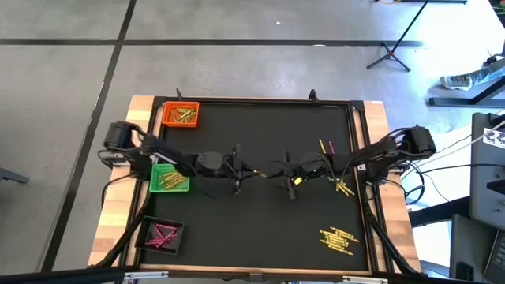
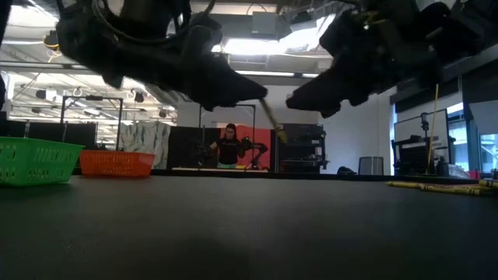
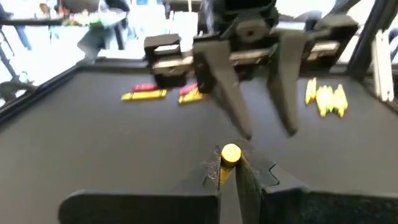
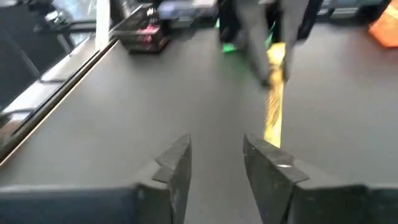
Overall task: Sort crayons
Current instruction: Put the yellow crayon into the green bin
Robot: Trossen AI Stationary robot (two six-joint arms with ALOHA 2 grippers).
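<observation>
My left gripper (image 1: 251,169) is shut on a yellow crayon (image 2: 271,120) above the middle of the black mat. My right gripper (image 1: 278,170) faces it from the table's right, open (image 4: 214,158). The crayon's free end (image 4: 272,134) reaches close to one of the right gripper's fingers; I cannot tell whether they touch. Loose yellow crayons lie on the mat at the near right (image 1: 339,239) and by the right arm (image 1: 341,186). A few crayons lie farther back (image 1: 325,147). My left gripper pinches the yellow crayon (image 3: 229,163) between its two fingers, near one end. The fingers come about level from the table's left. The rest of the crayon (image 4: 273,93) sticks out beyond them toward my right gripper, slanting a little down and clear of the mat.
An orange tray (image 1: 181,114) with yellowish crayons sits at the far left. A green tray (image 1: 168,177) sits under the left arm, and a black tray (image 1: 162,234) with pink crayons at the near left. A person (image 2: 229,146) stands far behind the table.
</observation>
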